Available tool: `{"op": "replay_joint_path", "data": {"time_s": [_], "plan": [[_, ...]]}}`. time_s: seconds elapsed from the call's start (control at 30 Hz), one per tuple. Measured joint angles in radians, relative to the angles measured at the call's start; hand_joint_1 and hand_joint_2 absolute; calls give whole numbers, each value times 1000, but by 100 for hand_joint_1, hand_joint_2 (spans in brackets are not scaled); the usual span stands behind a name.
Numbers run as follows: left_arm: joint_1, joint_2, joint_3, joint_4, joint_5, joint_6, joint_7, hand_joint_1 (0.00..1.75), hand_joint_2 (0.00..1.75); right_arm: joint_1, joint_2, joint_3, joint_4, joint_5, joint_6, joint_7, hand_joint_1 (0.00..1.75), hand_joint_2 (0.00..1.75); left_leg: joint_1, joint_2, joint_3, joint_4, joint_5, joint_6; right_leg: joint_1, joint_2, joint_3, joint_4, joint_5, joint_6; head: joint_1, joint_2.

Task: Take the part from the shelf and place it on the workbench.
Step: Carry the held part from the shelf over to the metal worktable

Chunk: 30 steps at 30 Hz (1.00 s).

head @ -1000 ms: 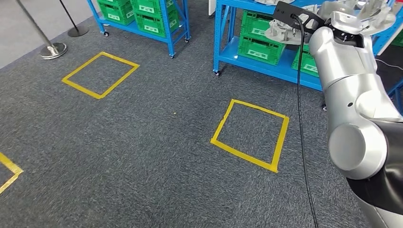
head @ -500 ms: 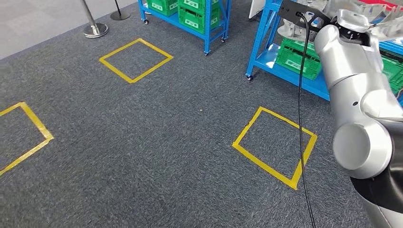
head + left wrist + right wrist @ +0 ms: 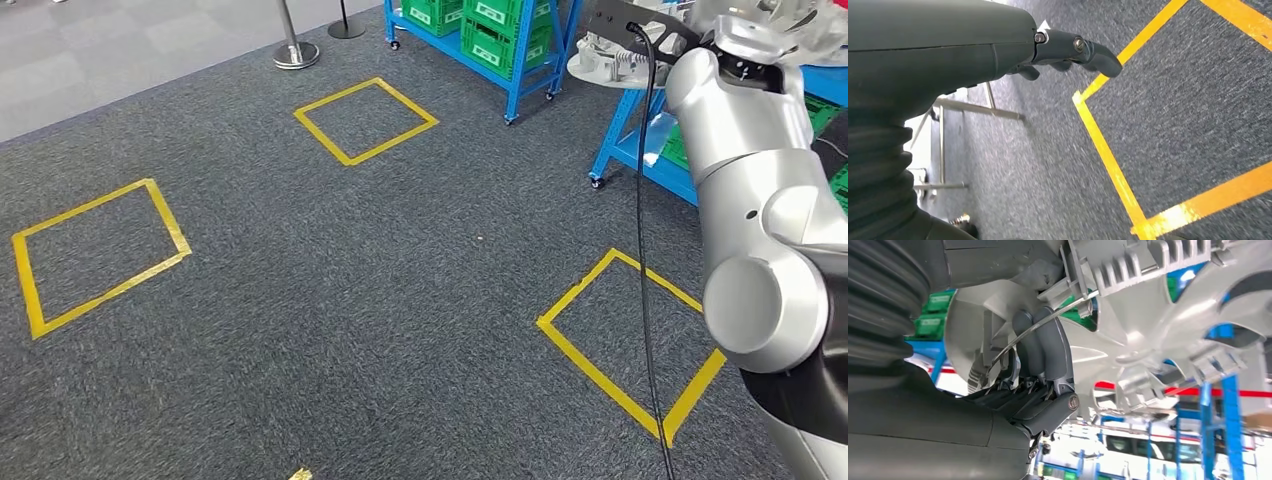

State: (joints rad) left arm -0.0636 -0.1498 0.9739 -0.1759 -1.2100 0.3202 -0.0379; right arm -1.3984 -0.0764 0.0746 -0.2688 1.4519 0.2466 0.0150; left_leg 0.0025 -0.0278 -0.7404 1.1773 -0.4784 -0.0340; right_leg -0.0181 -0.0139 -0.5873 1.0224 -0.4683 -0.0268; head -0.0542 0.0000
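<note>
My right arm is raised at the right of the head view, and my right hand [image 3: 748, 42] grips a pale grey cast metal part [image 3: 608, 62] with ribs and cut-outs near the top edge. In the right wrist view the dark fingers [image 3: 1042, 347] curl around a thin rim of the part [image 3: 1148, 325], which spreads wide in front of the hand. My left hand [image 3: 1068, 50] hangs over the grey carpet with its fingers apart and nothing in them.
Blue wheeled shelves with green crates [image 3: 490, 28] stand at the back, and another blue shelf [image 3: 640, 140] stands behind my right arm. Yellow tape squares [image 3: 365, 120] [image 3: 95, 255] [image 3: 630, 340] mark the carpet. A stanchion base [image 3: 297, 55] stands at the back left.
The whole picture has shifted: the camera has turned left, so shelves and tape squares slid to the right. My right hand still holds the part up.
</note>
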Motion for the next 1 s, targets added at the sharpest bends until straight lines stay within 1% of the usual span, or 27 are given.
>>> {"op": "replay_joint_path", "data": {"time_s": [0.03,0.07,0.1,0.13,0.17,0.2,0.23,0.27,0.3,0.37,0.4,0.43,0.47,0.5,0.53,0.57,0.6,0.63,0.67,0.73,0.77,0.8,0.87,0.9,0.93,0.97,1.0], "plan": [[-2,0,0,0,2,-1,-2,0,175,-1,0,1,0,0,0,0,175,175,3,16,-31,67,-28,-4,1,-13,1,0,-1,-1,0,0],[-3,0,0,0,4,-3,-4,0,175,-1,0,1,0,0,0,0,175,175,7,22,-52,116,-44,-8,1,-27,1,1,-2,-1,0,0],[-3,0,0,0,6,-3,-5,0,175,-1,1,2,0,0,0,1,175,175,9,24,-57,129,-43,-10,2,-41,2,2,-4,-1,0,0],[-3,0,0,0,7,-4,-7,0,175,-1,2,2,0,0,0,2,175,175,11,29,-40,100,-24,-12,1,-54,3,3,-7,1,0,0],[-3,0,0,0,7,-4,-8,0,175,-2,2,2,0,0,0,3,175,175,11,41,-4,37,7,-12,1,-67,6,6,-10,4,0,0],[-3,0,0,0,8,-4,-10,0,175,-3,2,2,0,0,0,4,175,175,8,64,34,-33,31,-11,2,-80,7,9,-15,9,0,0],[-4,0,0,0,10,-4,-12,0,175,-4,2,2,0,0,0,4,175,175,6,82,66,-91,49,-6,5,-91,8,13,-20,14,0,0],[-5,-1,0,0,11,-4,-14,0,175,-6,2,2,0,0,0,5,175,175,3,94,83,-125,57,1,8,-100,8,14,-22,20,1,0],[-5,-1,0,0,12,-4,-15,0,175,-7,2,2,0,0,0,4,175,175,-1,94,86,-136,55,8,10,-110,9,13,-23,26,2,0],[-5,-1,0,0,14,-4,-17,0,175,-9,4,2,0,0,0,3,175,175,0,68,85,-140,62,22,9,-123,14,7,-25,38,3,0],[-5,-2,0,0,15,-4,-18,0,175,-9,5,3,-1,0,0,3,175,175,2,55,87,-144,64,28,6,-109,14,13,-33,43,3,0],[-5,-2,0,0,15,-4,-20,0,175,-10,4,3,-1,0,0,3,175,175,4,43,88,-148,67,34,3,-83,6,34,-50,47,4,0],[-6,-2,0,-1,15,-4,-22,0,175,-10,1,3,-1,0,0,3,175,175,6,31,90,-150,69,39,0,-48,-13,78,-75,50,4,0],[-8,-3,0,0,16,-4,-24,0,175,-10,-3,3,-1,0,0,3,175,175,6,18,89,-151,70,43,-1,-16,-44,142,-107,50,4,0],[-9,-3,0,0,15,-4,-27,0,175,-9,-6,3,-1,0,1,3,175,175,5,3,89,-151,70,46,0,1,-81,215,-136,50,4,0],[-9,-3,0,0,15,-5,-29,0,175,-8,-10,3,0,0,1,4,175,175,4,-13,88,-150,71,47,2,9,-114,274,-153,50,4,0],[-9,-4,0,0,15,-6,-30,0,175,-8,-13,3,0,-1,2,4,175,175,3,-30,88,-149,71,47,4,12,-133,301,-151,47,4,0],[-7,-4,0,0,14,-6,-31,0,175,-8,-15,3,0,-1,2,4,175,175,3,-46,89,-148,71,47,6,15,-131,284,-128,44,4,0],[-6,-4,0,0,14,-7,-31,0,175,-8,-17,3,0,-2,2,4,175,175,3,-62,89,-146,71,47,7,23,-109,228,-89,38,4,0],[-6,-5,0,0,13,-7,-32,0,175,-10,-21,3,0,-4,0,5,175,175,4,-91,87,-144,73,43,9,69,-47,82,-20,25,4,0],[-7,-6,0,0,13,-7,-33,0,175,-11,-24,3,0,-6,-1,7,175,175,6,-105,83,-144,76,38,10,87,-27,34,-3,21,5,0],[-6,-7,0,0,12,-7,-33,0,175,-12,-25,3,0,-9,-2,9,175,175,9,-117,78,-145,79,32,12,97,-18,12,1,19,5,0],[-3,-9,0,0,11,-7,-34,0,175,-13,-24,3,-1,-15,-3,14,175,175,12,-144,72,-153,87,16,13,75,-13,2,3,15,7,0],[0,-9,0,1,11,-7,-34,0,175,-13,-23,3,-2,-17,-4,14,175,175,10,-140,70,-153,87,12,12,60,-5,-8,8,12,7,0],[1,-9,0,1,10,-7,-34,0,175,-14,-21,3,-4,-19,-4,15,175,175,7,-116,63,-140,77,8,9,44,4,-19,13,7,6,0],[2,-9,0,1,9,-7,-34,0,175,-15,-21,3,-5,-21,-4,15,175,175,5,-79,46,-106,57,4,7,28,13,-29,17,3,4,0],[1,-9,0,1,9,-7,-33,0,175,-17,-21,3,-5,-24,-5,15,175,175,5,-34,20,-49,27,2,7,12,18,-35,20,0,3,0]]}}
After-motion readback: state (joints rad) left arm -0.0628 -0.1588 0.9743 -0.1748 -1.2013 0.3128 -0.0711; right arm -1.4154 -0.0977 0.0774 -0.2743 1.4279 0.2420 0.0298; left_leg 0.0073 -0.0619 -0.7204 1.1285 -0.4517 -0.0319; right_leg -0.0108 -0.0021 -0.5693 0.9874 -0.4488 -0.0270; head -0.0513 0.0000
